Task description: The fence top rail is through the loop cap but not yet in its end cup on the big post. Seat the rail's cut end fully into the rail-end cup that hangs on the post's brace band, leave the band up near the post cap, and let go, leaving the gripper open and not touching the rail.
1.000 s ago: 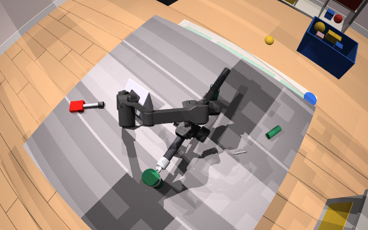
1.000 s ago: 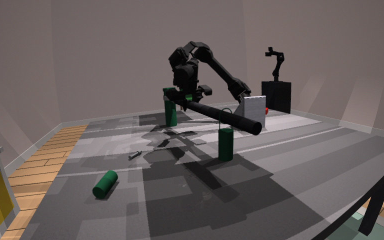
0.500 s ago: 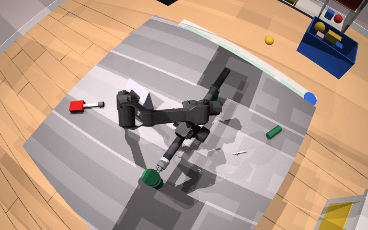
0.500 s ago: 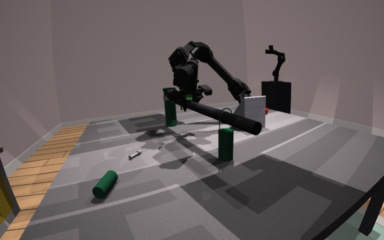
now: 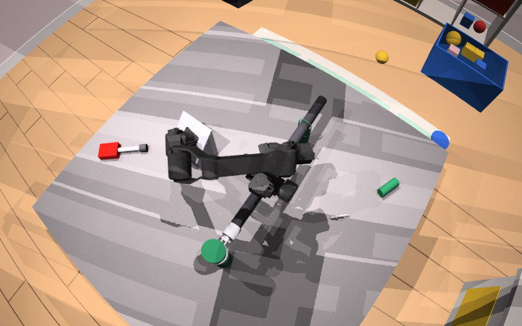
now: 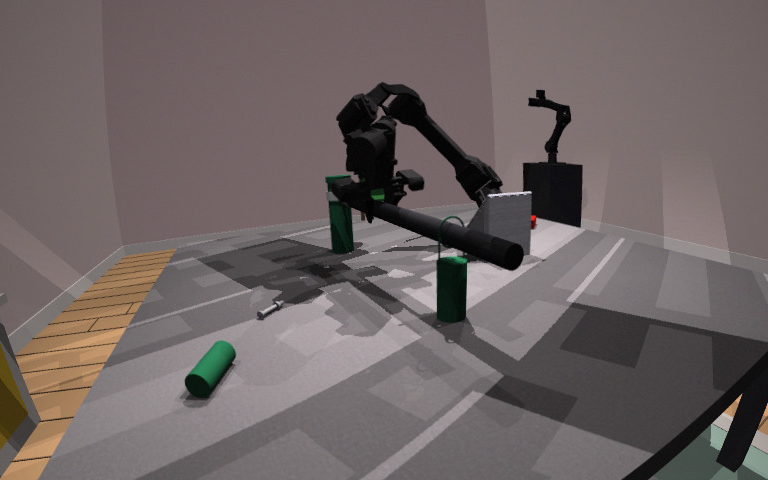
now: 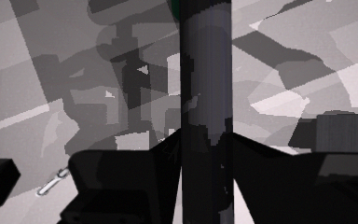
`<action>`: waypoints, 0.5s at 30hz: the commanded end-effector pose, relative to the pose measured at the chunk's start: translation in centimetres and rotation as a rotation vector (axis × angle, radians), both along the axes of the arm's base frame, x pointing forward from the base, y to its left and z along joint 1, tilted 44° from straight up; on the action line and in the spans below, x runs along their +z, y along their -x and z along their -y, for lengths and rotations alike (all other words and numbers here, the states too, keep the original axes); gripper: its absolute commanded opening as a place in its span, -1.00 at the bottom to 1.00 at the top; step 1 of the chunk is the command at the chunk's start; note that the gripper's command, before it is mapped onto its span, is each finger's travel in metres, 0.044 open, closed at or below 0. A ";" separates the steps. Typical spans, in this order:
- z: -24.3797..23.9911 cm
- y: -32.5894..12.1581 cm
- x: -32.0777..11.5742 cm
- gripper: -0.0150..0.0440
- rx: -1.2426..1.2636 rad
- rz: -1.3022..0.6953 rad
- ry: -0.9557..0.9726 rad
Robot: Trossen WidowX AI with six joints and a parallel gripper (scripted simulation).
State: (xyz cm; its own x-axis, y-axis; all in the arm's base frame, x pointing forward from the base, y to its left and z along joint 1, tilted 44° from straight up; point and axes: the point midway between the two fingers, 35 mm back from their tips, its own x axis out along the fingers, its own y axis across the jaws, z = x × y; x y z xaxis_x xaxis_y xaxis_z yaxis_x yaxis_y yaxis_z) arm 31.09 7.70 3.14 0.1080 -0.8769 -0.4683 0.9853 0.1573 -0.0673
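Note:
The dark rail point(image 5: 247, 210) point(image 6: 417, 220) point(image 7: 207, 70) slopes through the green loop point(image 5: 304, 120) point(image 6: 452, 217) above the short green post point(image 6: 451, 292). My gripper point(image 7: 200, 133) is shut on the rail, one finger on each side, between the loop and the big post. The big green post point(image 5: 213, 250) point(image 6: 341, 229) stands upright. Its pale band point(image 6: 331, 196) sits up near the post cap. The white rail-end cup point(image 5: 231, 231) hangs beside it, in line with the rail. In the top view the rail's far end meets the cup mouth; how deep it sits is hidden.
A green cylinder point(image 5: 388, 187) point(image 6: 210, 368) and a small bolt point(image 5: 340, 216) point(image 6: 269, 309) point(image 7: 52, 182) lie on the table. A white wedge-shaped block point(image 5: 195, 131) point(image 6: 509, 223) stands by the arm base. A red-headed tool point(image 5: 109, 150) lies at the left in the top view.

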 end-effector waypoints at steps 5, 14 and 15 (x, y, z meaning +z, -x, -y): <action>0.2 -0.2 0.8 -0.49 0.004 0.005 0.005; 0.2 -0.4 1.1 -0.49 0.004 0.005 0.005; 0.2 -0.4 1.1 -0.49 0.004 0.005 0.005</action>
State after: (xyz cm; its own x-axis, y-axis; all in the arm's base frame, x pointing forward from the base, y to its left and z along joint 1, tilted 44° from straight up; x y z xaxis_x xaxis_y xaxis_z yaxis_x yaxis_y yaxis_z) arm 31.10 7.71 3.23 0.1004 -0.8746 -0.4743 0.9861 0.1509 -0.0696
